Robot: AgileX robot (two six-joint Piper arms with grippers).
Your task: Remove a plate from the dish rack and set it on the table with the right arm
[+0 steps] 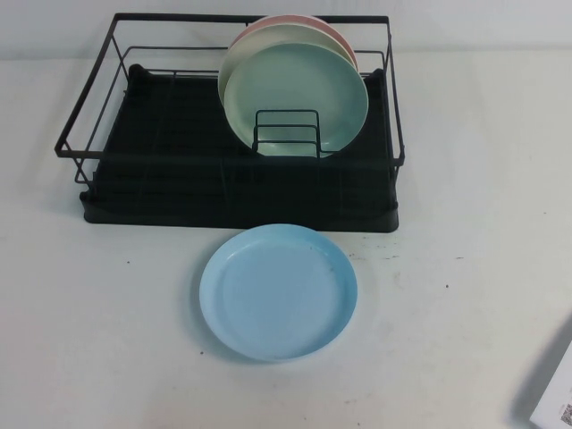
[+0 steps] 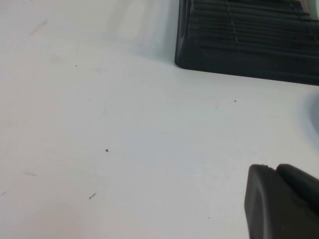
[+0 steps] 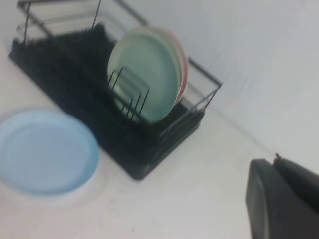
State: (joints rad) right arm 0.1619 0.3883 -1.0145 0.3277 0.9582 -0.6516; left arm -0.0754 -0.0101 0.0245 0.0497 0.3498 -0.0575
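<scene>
The dish rack (image 1: pixel 234 170) stood at the far side of the tabletop (image 1: pixel 465 295), its black tray base touching the white surface. Three plates stood upright in it toward its right end, leaning against the wire divider loop (image 1: pixel 287 134): a mint-green plate (image 1: pixel 299 94) in front, a cream plate (image 1: pixel 239 55) behind it and a pink plate (image 1: pixel 335 34) at the back. The sky-blue plate (image 1: pixel 278 292) lay flat on the tabletop just in front of the rack, its far rim touching the rack's base, nothing resting on it. A white object with a printed code (image 1: pixel 556 402) showed at the near right corner.

The right pincer (image 3: pixel 281 199) hovered off to the right, well apart from the plate, holding nothing; it was clenched. The left pincer (image 2: pixel 281 201) hung over bare tabletop near the rack's left corner, also clenched.
</scene>
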